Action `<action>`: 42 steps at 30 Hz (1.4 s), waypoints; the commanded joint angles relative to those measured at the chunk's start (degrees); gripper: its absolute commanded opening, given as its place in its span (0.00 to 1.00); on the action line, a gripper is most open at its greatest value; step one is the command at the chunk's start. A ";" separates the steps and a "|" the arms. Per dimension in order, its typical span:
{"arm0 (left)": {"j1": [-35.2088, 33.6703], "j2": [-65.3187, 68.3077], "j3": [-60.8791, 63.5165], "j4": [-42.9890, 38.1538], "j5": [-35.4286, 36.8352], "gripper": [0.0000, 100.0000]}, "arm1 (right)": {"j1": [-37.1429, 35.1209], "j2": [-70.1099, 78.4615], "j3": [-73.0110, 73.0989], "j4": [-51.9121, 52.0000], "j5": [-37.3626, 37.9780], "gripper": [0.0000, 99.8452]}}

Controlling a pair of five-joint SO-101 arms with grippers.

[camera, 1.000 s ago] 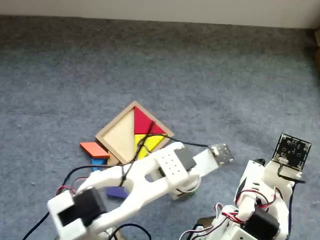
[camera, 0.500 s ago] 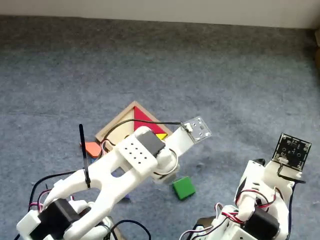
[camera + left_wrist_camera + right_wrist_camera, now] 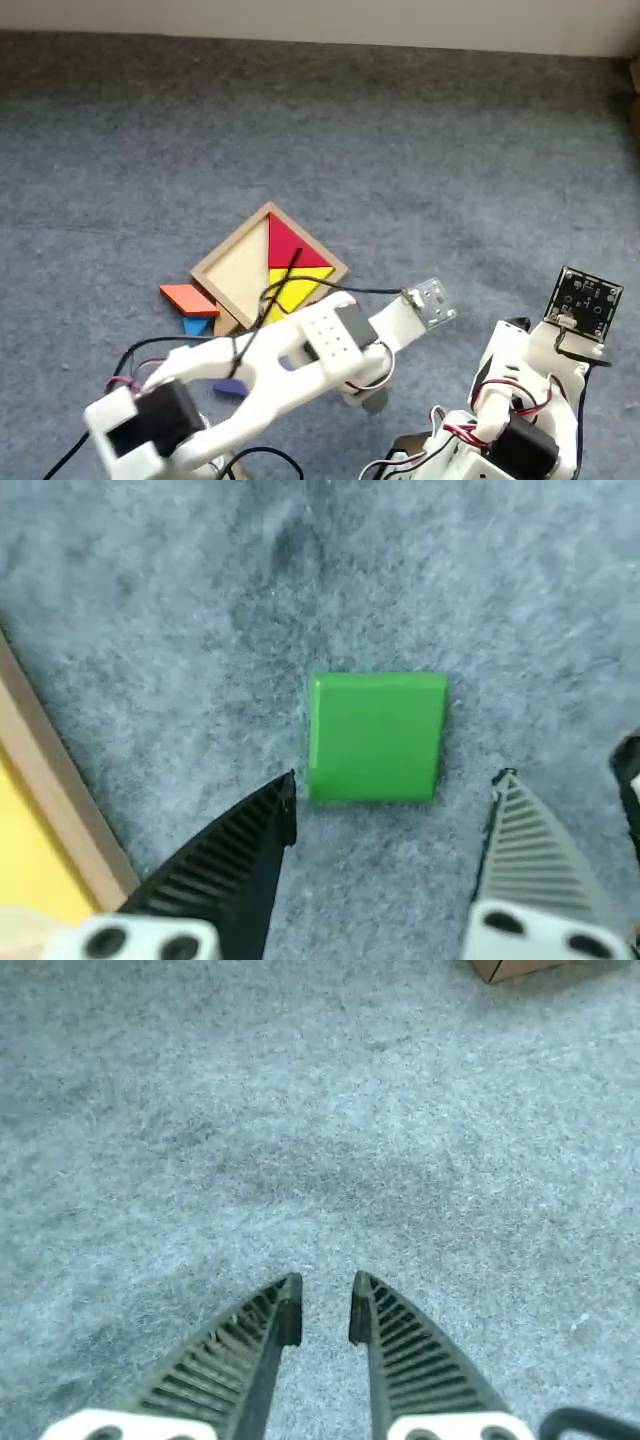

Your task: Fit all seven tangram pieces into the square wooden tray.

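Entry: my left hand [image 3: 395, 778] hung released over the grey carpet-covered desk [image 3: 480, 570], jaws spread wide and holding nothing. The green square tangram piece [image 3: 377, 737] lay flat on the carpet just ahead of the two fingertips, in line with the gap between them. The gap looked wider than the piece, with spare room on both sides. The piece sat near the rim of the square wooden tray [image 3: 50, 800] but apart from it, outside its lower right side. In the tray I noted the red triangle [image 3: 285, 245] and the yellow triangle [image 3: 295, 285] seated, with the rest of the floor bare wood. The orange parallelogram [image 3: 188, 297], a blue piece [image 3: 197, 324] and a purple piece [image 3: 230, 386] lay on the carpet off the other side. My right hand [image 3: 325, 1280] was parked over bare carpet, well away, nearly clenched on nothing with only a thin slit between its jaws. Judgement on handling: the green square is probably a thin, light, stiff wooden tile with smooth painted faces, not fragile. Its low profile leaves little edge to catch. I would take it across two opposite straight edges, jaws square to them and centred. The tips should press into the carpet pile so the pads meet the full edge height. A corner or diagonal grip would likely let it twist or squirt out.
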 commanded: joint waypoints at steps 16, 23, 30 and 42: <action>0.31 13.41 -15.25 6.59 -2.99 0.12 | -0.48 0.04 1.27 -1.19 -0.09 0.09; -2.51 7.34 -15.08 9.85 -3.08 0.09 | -0.48 0.04 1.27 -1.19 -0.09 0.09; -7.60 -0.66 -9.98 10.37 -7.74 0.09 | -0.48 0.04 1.27 -1.19 -0.09 0.09; -22.20 -11.12 -5.14 10.73 -15.21 0.12 | -0.48 0.04 1.27 -1.19 -0.09 0.09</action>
